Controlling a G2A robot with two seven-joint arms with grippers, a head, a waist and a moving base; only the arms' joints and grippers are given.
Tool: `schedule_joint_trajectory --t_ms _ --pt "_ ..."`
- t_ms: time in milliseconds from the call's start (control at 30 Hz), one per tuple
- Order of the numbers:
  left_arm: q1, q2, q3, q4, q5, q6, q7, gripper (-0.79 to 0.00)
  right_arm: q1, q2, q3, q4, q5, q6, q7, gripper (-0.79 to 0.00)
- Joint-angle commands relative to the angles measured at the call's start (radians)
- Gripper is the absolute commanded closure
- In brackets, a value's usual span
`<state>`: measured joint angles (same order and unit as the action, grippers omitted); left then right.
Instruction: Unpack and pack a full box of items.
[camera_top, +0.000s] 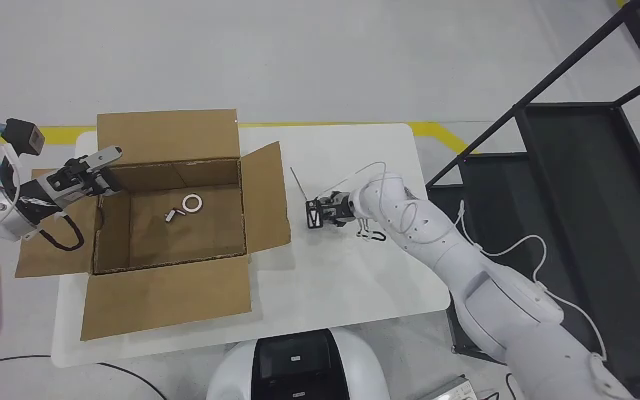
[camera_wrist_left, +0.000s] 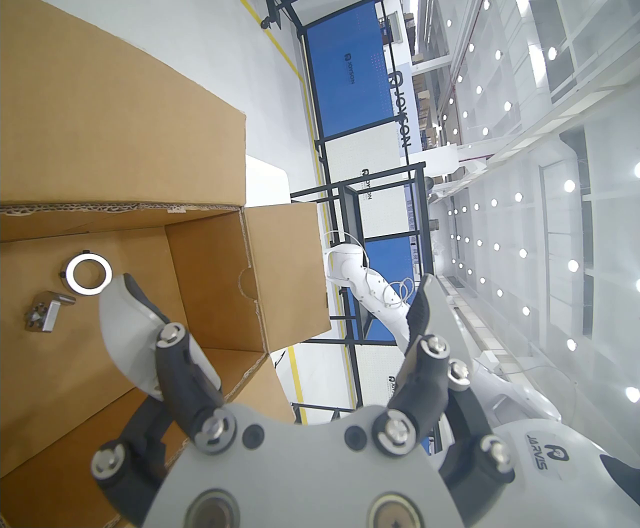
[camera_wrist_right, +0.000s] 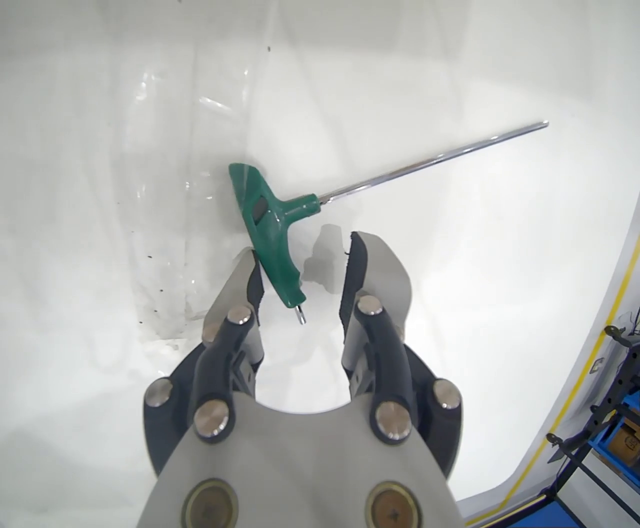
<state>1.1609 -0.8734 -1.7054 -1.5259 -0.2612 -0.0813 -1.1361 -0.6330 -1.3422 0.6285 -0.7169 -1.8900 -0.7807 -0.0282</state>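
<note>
My left gripper (camera_top: 105, 170) hangs wide open at the left wall of the brown cardboard box (camera_top: 165, 290), which holds a silver metal ring (camera_wrist_left: 71, 274) and a grey metal bracket (camera_wrist_left: 47, 312). My right gripper (camera_wrist_right: 305, 260), jaws apart, straddles the handle of the green T-handled hex key (camera_wrist_right: 265, 215) lying mid-way across the white table (camera_top: 340, 280)

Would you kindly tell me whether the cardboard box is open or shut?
Open: the cardboard box has its flaps spread outward, showing a ring and a metal block on its floor.
</note>
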Motion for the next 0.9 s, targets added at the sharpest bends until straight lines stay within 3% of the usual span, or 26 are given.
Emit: schedule_joint_trajectory --t_ms 0,100,200,267,300,567,867 --pt "0.000 0.000 0.000 0.000 0.000 0.000 0.000 -0.785 0.006 -0.007 -0.008 0.012 0.001 -0.005 0.002 -0.296" --pt "0.000 0.000 0.000 0.000 0.000 0.000 0.000 -0.785 0.013 -0.017 -0.019 0.029 0.001 -0.011 0.002 -0.311" --pt "0.000 0.000 0.000 0.000 0.000 0.000 0.000 -0.785 0.021 -0.026 -0.028 0.047 0.001 -0.016 -0.005 -0.265" --pt "0.000 0.000 0.000 0.000 0.000 0.000 0.000 -0.785 0.027 -0.031 -0.032 0.058 0.002 -0.016 -0.008 -0.040" --pt "0.000 0.000 0.000 0.000 0.000 0.000 0.000 -0.785 0.030 -0.033 -0.033 0.062 0.003 -0.013 -0.010 0.000" --pt "0.000 0.000 0.000 0.000 0.000 0.000 0.000 -0.785 0.044 -0.020 0.004 0.070 0.018 0.023 -0.048 0.000" --pt "0.000 0.000 0.000 0.000 0.000 0.000 0.000 -0.785 0.001 0.073 0.153 -0.018 0.035 0.062 -0.108 0.000"
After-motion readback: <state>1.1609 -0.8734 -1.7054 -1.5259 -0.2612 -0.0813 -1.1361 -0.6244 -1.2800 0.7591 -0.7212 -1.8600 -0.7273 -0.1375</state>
